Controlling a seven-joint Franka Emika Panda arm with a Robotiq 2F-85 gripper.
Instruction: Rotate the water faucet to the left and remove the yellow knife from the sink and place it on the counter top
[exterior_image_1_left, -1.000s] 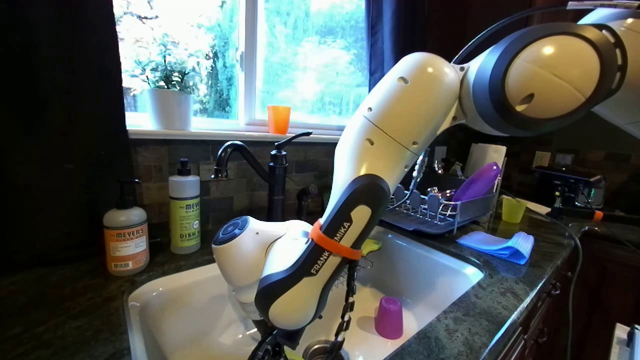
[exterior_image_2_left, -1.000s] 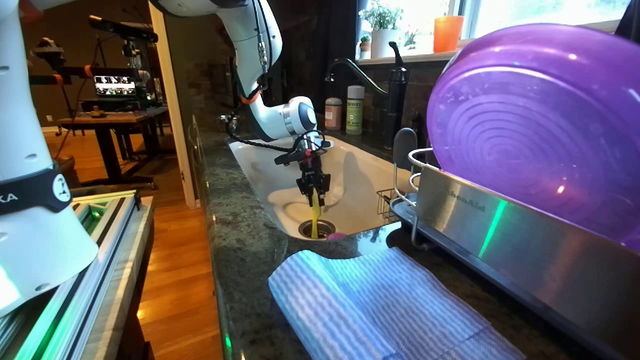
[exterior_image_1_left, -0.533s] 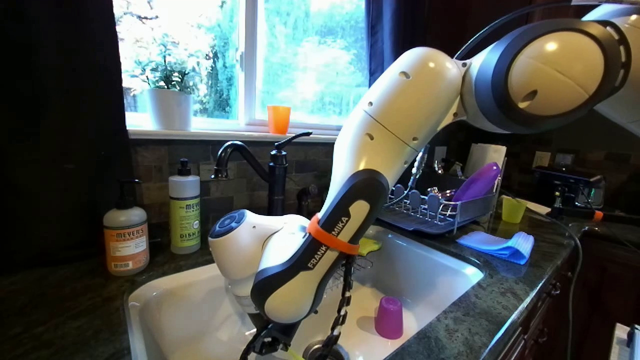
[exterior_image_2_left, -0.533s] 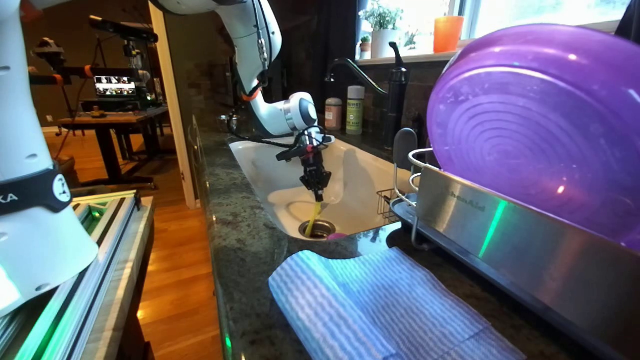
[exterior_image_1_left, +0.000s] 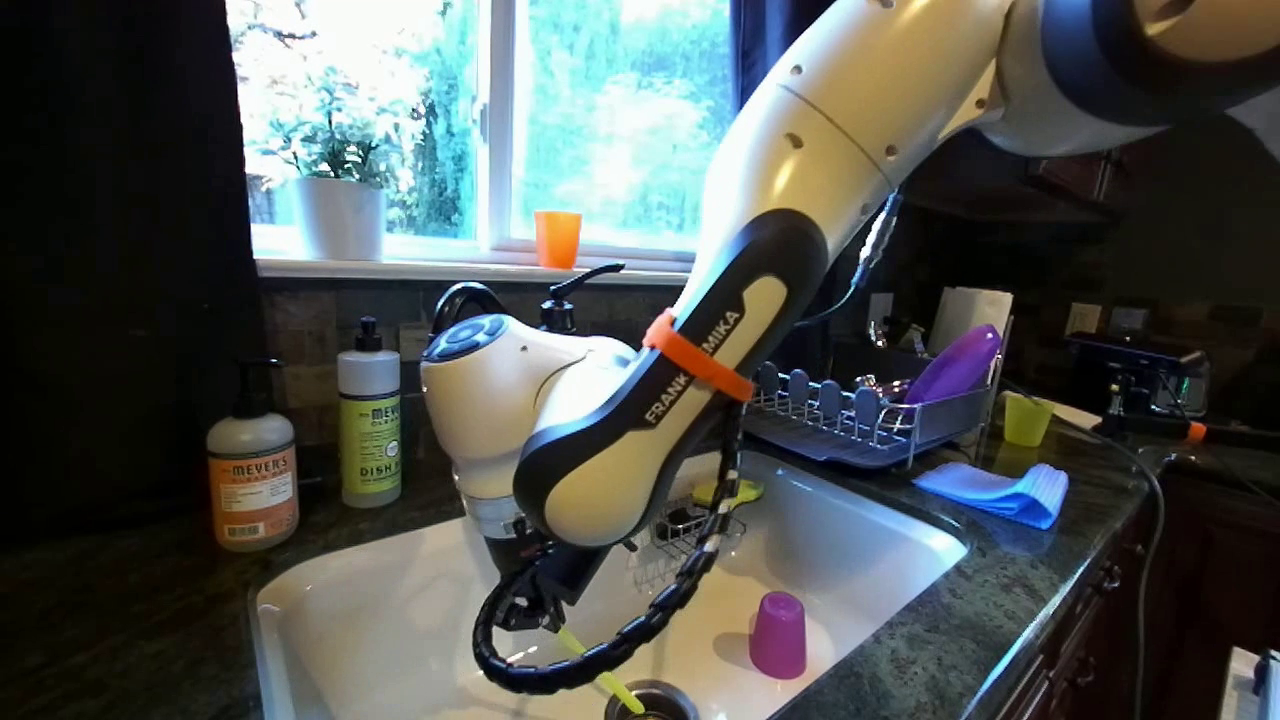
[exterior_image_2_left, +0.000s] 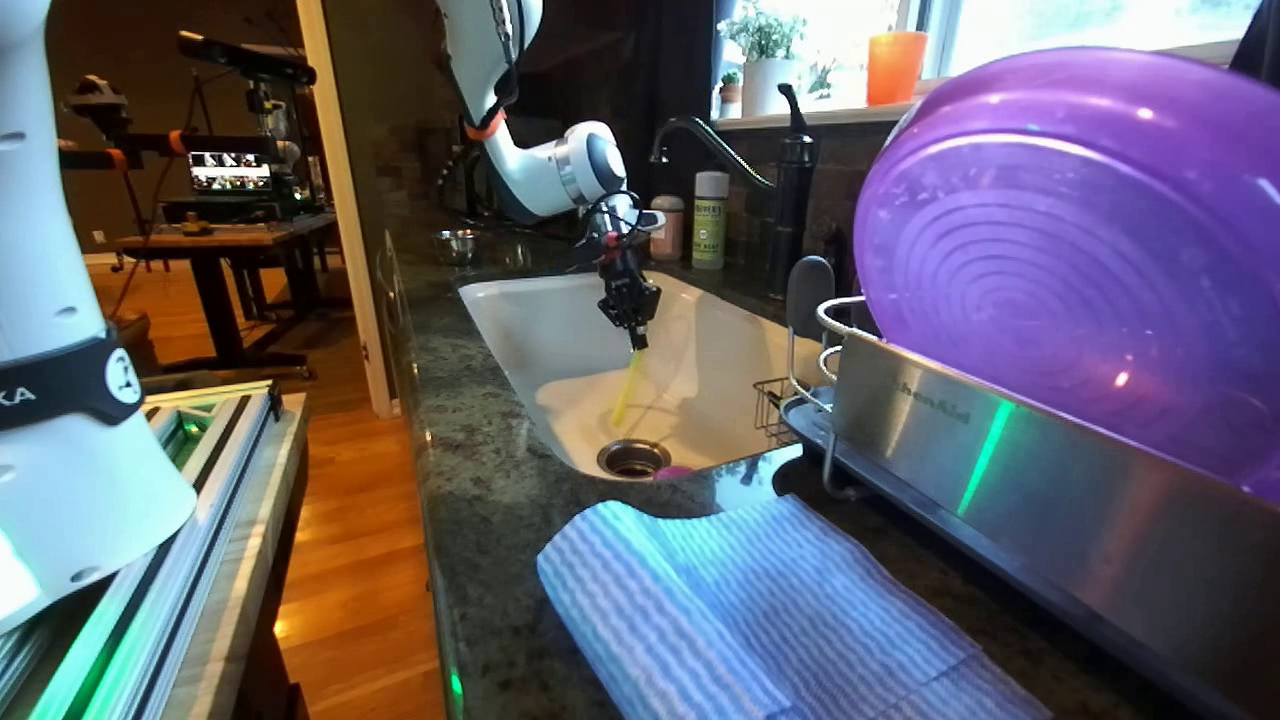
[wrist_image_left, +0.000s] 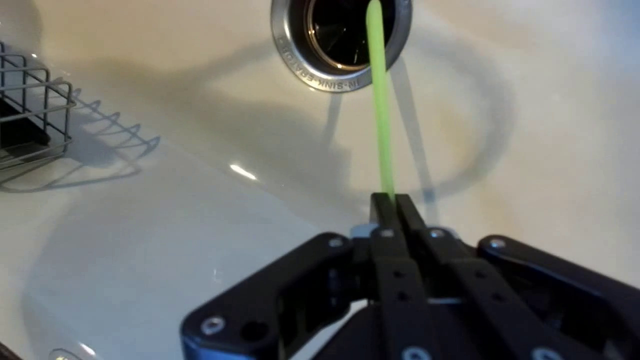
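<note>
The yellow knife (wrist_image_left: 381, 100), thin and seen edge-on, is held by one end in my gripper (wrist_image_left: 392, 200), which is shut on it. The knife (exterior_image_2_left: 627, 388) hangs down at a slant above the sink floor in an exterior view; its lower end is in line with the drain in the wrist view. My gripper (exterior_image_2_left: 639, 338) is low inside the white sink (exterior_image_2_left: 560, 310). The dark water faucet (exterior_image_2_left: 793, 200) stands behind the sink, its spout pointing left in both exterior views; my arm hides part of the faucet (exterior_image_1_left: 557, 316) in an exterior view. The dark counter top (exterior_image_2_left: 480, 450) surrounds the sink.
A purple cup (exterior_image_1_left: 778, 635) stands upside down in the sink beside the drain (exterior_image_1_left: 660, 695). A wire basket (wrist_image_left: 35, 110) hangs at the sink wall. Soap bottles (exterior_image_1_left: 252, 470), a dish rack (exterior_image_1_left: 850, 420) and a blue cloth (exterior_image_1_left: 995, 492) are on the counter.
My gripper has closed on the knife and risen, lifting it up off the drain. The knife has tilted. The arm has moved upward. The faucet has not moved.
</note>
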